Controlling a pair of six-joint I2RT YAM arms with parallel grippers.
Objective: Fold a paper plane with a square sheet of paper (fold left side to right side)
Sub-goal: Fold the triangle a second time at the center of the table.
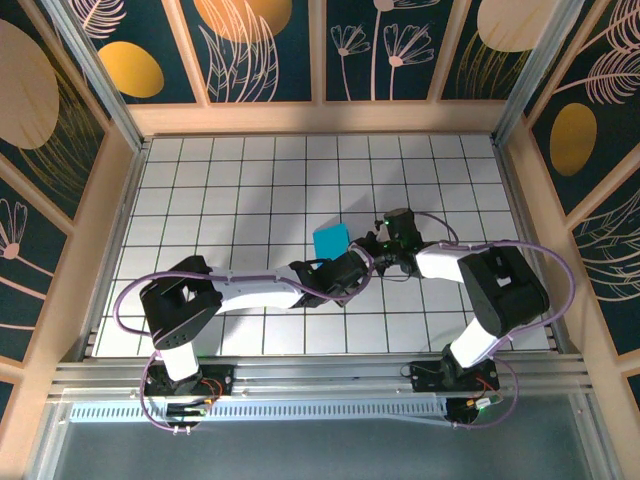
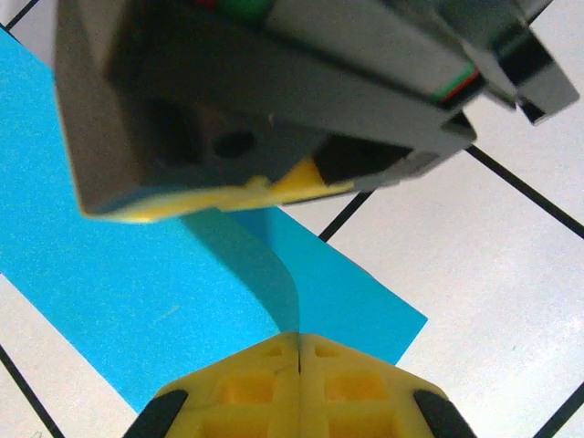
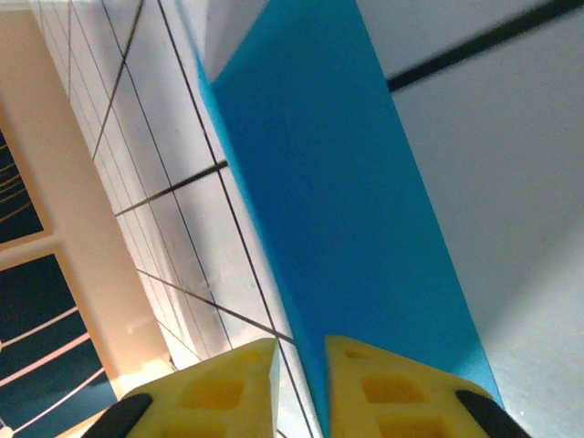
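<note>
The square sheet of paper (image 1: 331, 240), seemingly light, limp and best taken by an edge, lies on the table (image 1: 200, 200), left gripper (image 2: 299, 342) jaws clamped on one raised edge, right gripper (image 3: 301, 356) jaws slightly parted around it.

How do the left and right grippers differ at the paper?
The left gripper is shut; the right gripper stands slightly open. The left gripper pinches a lifted edge of the paper; the paper runs through the right gripper's gap, seemingly unclamped. Both have yellow fingers.
</note>
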